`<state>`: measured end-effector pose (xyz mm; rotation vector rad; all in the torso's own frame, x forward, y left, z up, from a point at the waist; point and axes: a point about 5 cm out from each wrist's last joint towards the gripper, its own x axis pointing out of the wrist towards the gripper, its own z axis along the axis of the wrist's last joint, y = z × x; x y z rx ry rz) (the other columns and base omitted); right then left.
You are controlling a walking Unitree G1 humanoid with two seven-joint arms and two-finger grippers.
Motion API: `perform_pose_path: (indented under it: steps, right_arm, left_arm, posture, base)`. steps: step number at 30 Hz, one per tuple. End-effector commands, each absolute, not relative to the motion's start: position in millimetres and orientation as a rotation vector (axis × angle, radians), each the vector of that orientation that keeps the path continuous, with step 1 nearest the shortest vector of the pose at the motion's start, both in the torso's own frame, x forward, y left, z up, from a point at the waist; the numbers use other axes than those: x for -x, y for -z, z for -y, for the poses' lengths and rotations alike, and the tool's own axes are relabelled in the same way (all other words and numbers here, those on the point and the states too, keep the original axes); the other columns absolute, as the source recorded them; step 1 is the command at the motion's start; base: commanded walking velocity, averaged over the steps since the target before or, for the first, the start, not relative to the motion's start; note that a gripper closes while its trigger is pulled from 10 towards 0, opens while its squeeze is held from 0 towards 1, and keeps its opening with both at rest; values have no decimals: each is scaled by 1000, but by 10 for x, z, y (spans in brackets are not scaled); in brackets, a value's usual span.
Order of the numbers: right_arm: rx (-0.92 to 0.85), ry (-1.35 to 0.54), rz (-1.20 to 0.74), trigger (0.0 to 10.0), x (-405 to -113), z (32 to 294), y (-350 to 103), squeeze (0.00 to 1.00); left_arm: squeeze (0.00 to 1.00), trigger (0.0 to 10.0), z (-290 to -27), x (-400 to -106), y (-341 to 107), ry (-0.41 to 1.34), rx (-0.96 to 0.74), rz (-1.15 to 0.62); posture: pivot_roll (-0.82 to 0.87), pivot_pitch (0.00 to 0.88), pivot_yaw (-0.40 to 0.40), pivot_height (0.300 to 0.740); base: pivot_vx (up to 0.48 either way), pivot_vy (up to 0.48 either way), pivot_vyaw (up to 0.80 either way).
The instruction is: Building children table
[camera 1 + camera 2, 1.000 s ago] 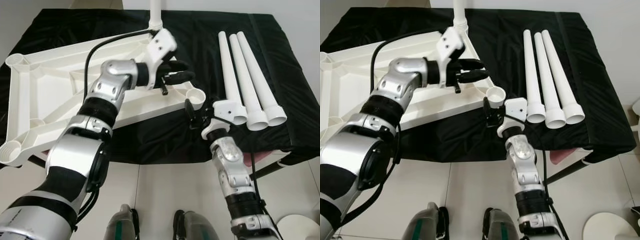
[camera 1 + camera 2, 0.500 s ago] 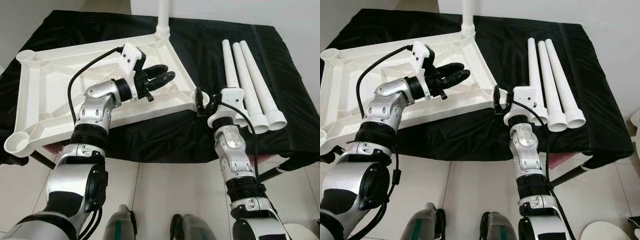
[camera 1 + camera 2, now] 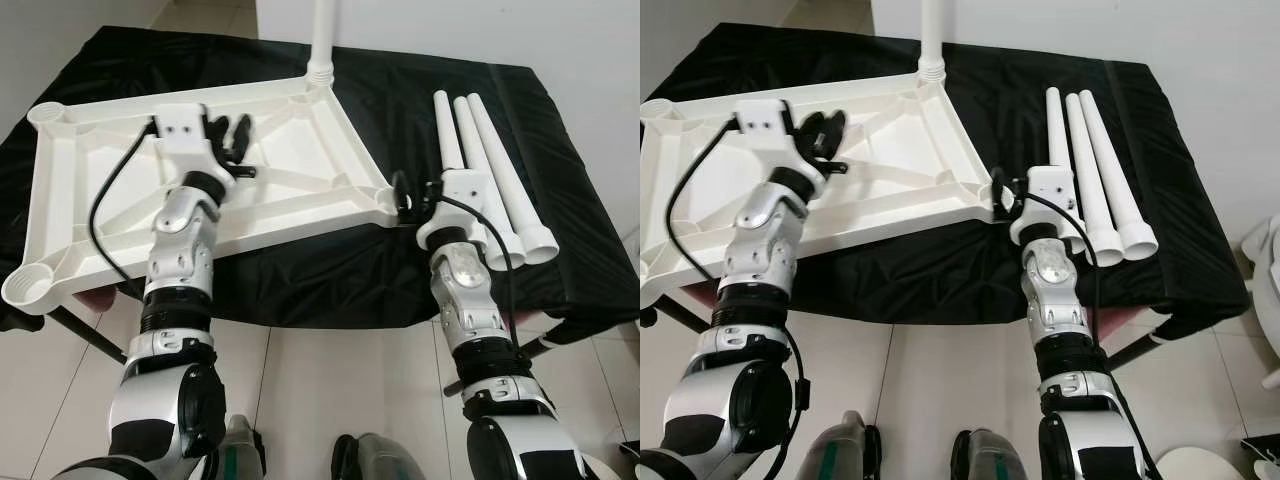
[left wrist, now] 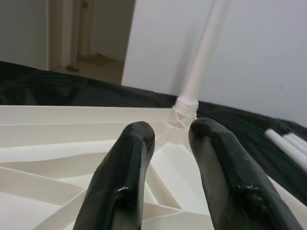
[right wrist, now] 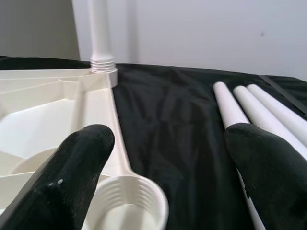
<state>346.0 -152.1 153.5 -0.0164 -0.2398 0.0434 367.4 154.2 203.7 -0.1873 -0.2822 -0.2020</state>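
Observation:
A white tabletop [image 3: 300,150] lies upside down on the black cloth. One white leg [image 3: 322,40] stands screwed into its far right corner socket. Three loose white legs [image 3: 490,170] lie side by side on the cloth to the right. My left gripper [image 3: 228,138] hovers over the tabletop's ribs left of centre. Its fingers [image 4: 139,143] stand a narrow gap apart with nothing between them. My right gripper [image 3: 405,195] is wide open beside the near right corner socket [image 5: 127,201], between that socket and the loose legs [image 5: 230,108].
The black-draped table [image 3: 560,230] ends close in front of me, with tiled floor [image 3: 320,380] below. The tabletop's near left corner socket [image 3: 25,290] juts past the table's front edge. A white wall rises behind the table.
The camera has shifted. My left gripper has drawn back from the tabletop's right edge to left of its centre. My right gripper stays by the near right corner socket.

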Motion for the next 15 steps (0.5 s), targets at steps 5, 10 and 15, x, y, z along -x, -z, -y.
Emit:
perform_pose_path:
  steps: [5,10,15]
  right_arm:
    - [6,-38,240,10000,-3498,1535,-1554,0]
    - [32,-20,224,10000,-3510,1560,-1553,0]
    - [52,57,201,10000,-3539,1644,-1550,0]
  left_arm:
    - [0,10000,-1565,-3689,-2008,168,164,250]
    - [0,10000,-1604,-3658,-2028,129,21,291]
    - [0,10000,-1670,-3564,-1963,-40,-125,290]
  posture:
    - [34,5,-49,740]
    - [30,12,-45,740]
    - [17,15,-28,740]
  base:
    - [0,0,0]
    - [0,0,0]
    - [240,0,0]
